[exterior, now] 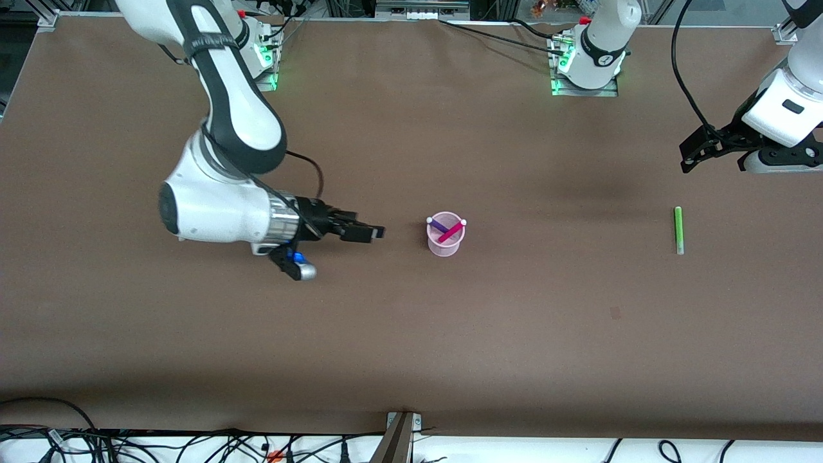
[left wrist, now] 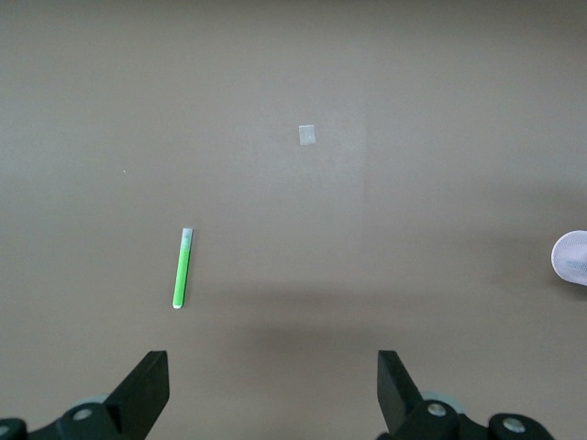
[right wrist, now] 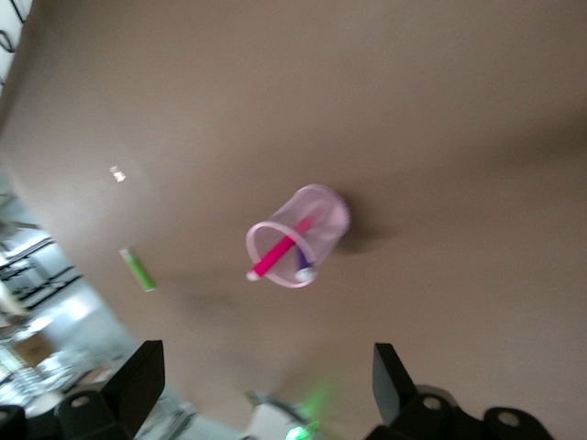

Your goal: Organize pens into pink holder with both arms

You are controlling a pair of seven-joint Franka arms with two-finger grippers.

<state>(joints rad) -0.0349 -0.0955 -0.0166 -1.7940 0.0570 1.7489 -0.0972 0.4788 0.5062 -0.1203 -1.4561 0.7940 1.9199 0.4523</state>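
Observation:
The pink holder stands upright mid-table with the magenta-pink pen and the dark purple-blue pen leaning crossed inside it. The right wrist view also shows the holder and both pens. The green pen lies flat on the table toward the left arm's end. It also shows in the left wrist view and the right wrist view. The yellow pen is out of view. My right gripper is open and empty beside the holder. My left gripper is open and empty, up in the air close to the green pen.
A small patch marks the table nearer the front camera than the green pen, and it shows in the left wrist view. A pale round shape sits at that view's border. Cables run along the table's front edge.

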